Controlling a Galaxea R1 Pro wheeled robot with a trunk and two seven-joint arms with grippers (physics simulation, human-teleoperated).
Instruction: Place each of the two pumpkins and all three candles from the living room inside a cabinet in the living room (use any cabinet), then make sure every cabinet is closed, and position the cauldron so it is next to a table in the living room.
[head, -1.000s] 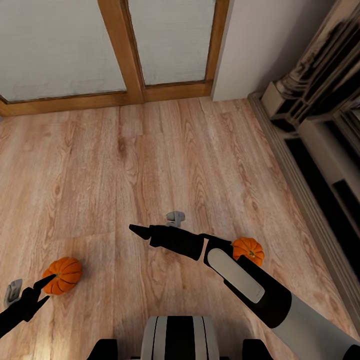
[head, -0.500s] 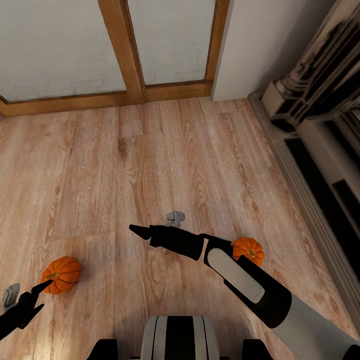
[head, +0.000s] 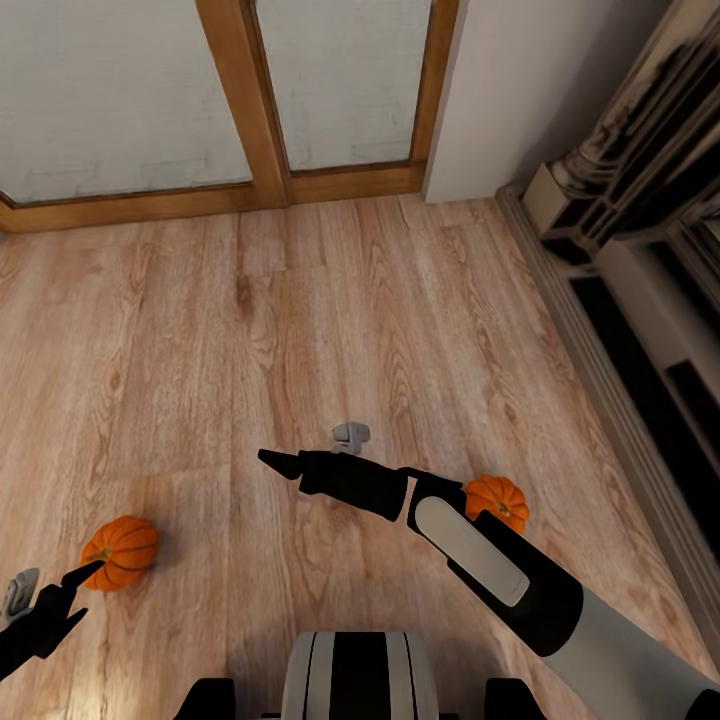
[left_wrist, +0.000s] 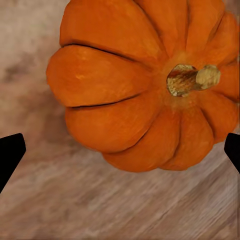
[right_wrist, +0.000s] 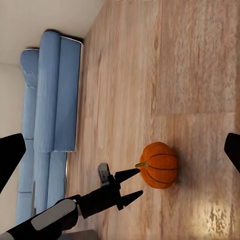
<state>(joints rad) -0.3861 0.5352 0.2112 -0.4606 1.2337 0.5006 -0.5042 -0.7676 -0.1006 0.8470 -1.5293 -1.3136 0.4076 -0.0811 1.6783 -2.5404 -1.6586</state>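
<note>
Two orange ribbed pumpkins lie on the wooden floor. The left pumpkin (head: 122, 552) (left_wrist: 140, 85) (right_wrist: 159, 165) sits just ahead of my left gripper (head: 88, 590) (right_wrist: 132, 184), which is open, its fingertips close to the pumpkin's near side but not around it. The right pumpkin (head: 497, 500) is partly hidden behind my right forearm. My right gripper (head: 272, 459) hangs over bare floor between the two pumpkins, open and holding nothing. The candles, the cabinet and the cauldron are out of view.
A wood-framed glazed door (head: 255, 100) and a white wall (head: 540, 80) close the far side. A dark and pale stepped structure (head: 640, 250) runs along the right wall. A blue sofa (right_wrist: 50, 100) stands beyond the left pumpkin.
My left gripper has drawn back slightly toward the lower left, still close to the left pumpkin. The pumpkin has barely shifted. The right arm is still.
</note>
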